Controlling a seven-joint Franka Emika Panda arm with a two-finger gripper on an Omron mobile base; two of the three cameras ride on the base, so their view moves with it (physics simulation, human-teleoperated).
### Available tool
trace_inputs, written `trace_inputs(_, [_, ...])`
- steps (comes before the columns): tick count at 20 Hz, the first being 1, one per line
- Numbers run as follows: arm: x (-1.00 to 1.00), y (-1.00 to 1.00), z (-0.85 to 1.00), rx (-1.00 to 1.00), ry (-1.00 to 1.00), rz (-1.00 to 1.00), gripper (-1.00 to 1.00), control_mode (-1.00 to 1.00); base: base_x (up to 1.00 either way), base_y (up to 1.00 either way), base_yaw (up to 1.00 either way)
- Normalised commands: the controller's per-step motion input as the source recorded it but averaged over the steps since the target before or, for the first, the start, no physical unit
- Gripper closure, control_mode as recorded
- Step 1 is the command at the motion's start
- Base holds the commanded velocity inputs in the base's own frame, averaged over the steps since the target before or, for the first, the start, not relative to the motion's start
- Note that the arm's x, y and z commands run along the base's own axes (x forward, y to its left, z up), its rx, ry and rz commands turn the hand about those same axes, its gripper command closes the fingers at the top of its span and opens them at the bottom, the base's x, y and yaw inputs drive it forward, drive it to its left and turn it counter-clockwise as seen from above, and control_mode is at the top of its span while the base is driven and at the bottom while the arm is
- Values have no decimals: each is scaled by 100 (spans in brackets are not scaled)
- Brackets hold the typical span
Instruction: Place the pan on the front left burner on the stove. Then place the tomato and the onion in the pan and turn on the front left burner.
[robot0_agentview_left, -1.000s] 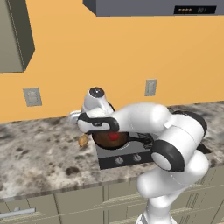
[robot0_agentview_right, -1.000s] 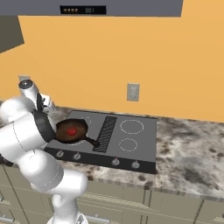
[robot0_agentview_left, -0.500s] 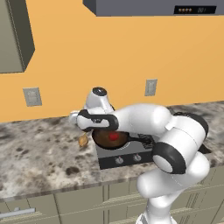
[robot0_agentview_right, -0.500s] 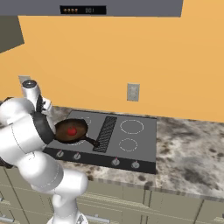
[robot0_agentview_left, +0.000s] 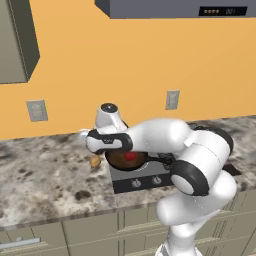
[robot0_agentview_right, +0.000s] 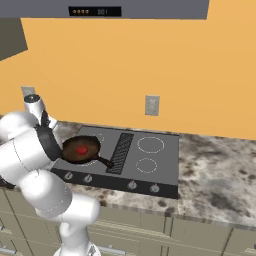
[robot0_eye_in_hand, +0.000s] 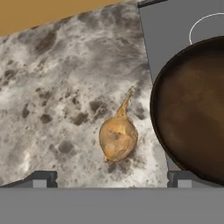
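A glossy white arm (robot0_agentview_left: 165, 137) of fat rounded segments, each joint ringed by a dark black band. A white cylinder with a dark cap tops the wrist, upper centre-left. In the hand view, 2 small dark grey fingertips (robot0_eye_in_hand: 43, 179) rise at the bottom.

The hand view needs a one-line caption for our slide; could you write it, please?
Open gripper above the onion on the counter, beside the pan.

You see the onion (robot0_eye_in_hand: 118, 138) in papery tan skin on a rough-looking speckled stone counter (robot0_eye_in_hand: 57, 87), a matt dark cast-iron pan (robot0_eye_in_hand: 192, 113), the glossy red tomato (robot0_agentview_right: 82, 149), and the stove (robot0_agentview_right: 160, 165) with its smooth grey top.
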Motion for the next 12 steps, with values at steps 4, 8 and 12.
trace_inputs(4, [0,20,-26,0,13,-11,-100,-100,0,0,0])
trace_inputs(8, [4,4,-31,0,7,-7,-100,-100,0,0,0])
trace_inputs(12, [21,10,-49,0,0,-6,-100,-100,0,0,0])
